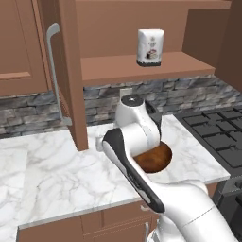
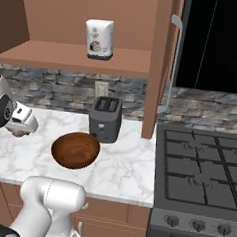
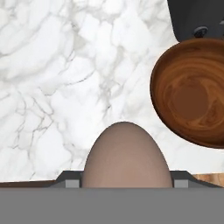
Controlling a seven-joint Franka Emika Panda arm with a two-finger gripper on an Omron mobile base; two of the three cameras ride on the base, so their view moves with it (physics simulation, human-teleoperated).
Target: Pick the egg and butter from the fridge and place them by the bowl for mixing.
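In the hand view a mottled brown-pinkish egg [image 3: 125,153] sits between my gripper's [image 3: 125,183] two dark fingertips [image 3: 70,180], so the gripper is shut on it. It hangs over the white marble counter [image 3: 57,78], just left of the glossy dark-brown wooden bowl [image 3: 192,92]. That bowl [image 2: 75,150] stands on the counter in front of the toaster, with my hand [image 2: 19,123] to its left. From the left base, my arm covers part of the bowl [image 1: 158,158]. The butter and the fridge are out of view.
A black two-slot toaster [image 2: 106,118] stands behind the bowl against the stone backsplash. A black stove [image 2: 202,166] adjoins the counter on the right. An open brown cupboard door with a grey handle [image 1: 54,71] hangs above the counter. A white bag [image 1: 151,47] sits on the shelf.
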